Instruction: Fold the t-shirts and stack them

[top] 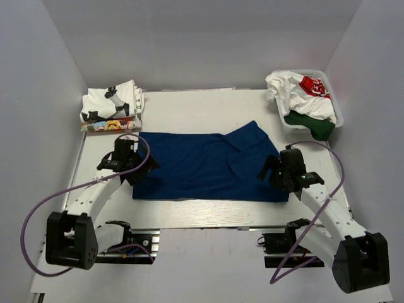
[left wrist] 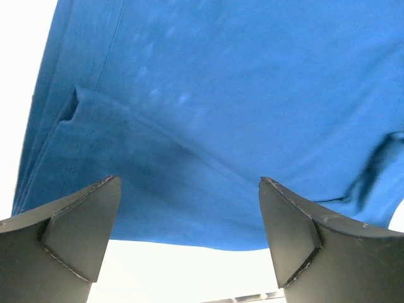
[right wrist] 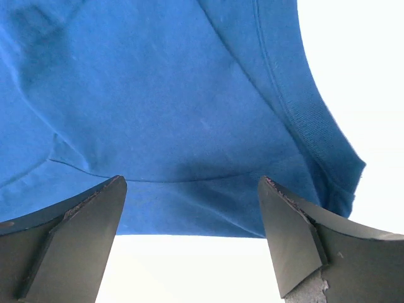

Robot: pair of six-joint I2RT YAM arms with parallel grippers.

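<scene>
A plain dark blue t-shirt (top: 208, 165) lies spread flat in the middle of the table, one sleeve folded in at its upper right. My left gripper (top: 136, 169) hovers over its left edge, jaws open and empty; the wrist view shows the blue cloth (left wrist: 221, 113) just ahead of the fingers (left wrist: 76, 227). My right gripper (top: 275, 170) hovers over the shirt's right edge, jaws open and empty, with the blue cloth (right wrist: 177, 107) ahead of its fingers (right wrist: 297, 233). Folded white tees with cartoon prints (top: 110, 107) are stacked at the back left.
A white basket (top: 336, 107) at the back right holds crumpled tees, white with red print (top: 297, 88) and dark green (top: 315, 126). Grey walls close in the table on three sides. Purple cables loop beside both arms.
</scene>
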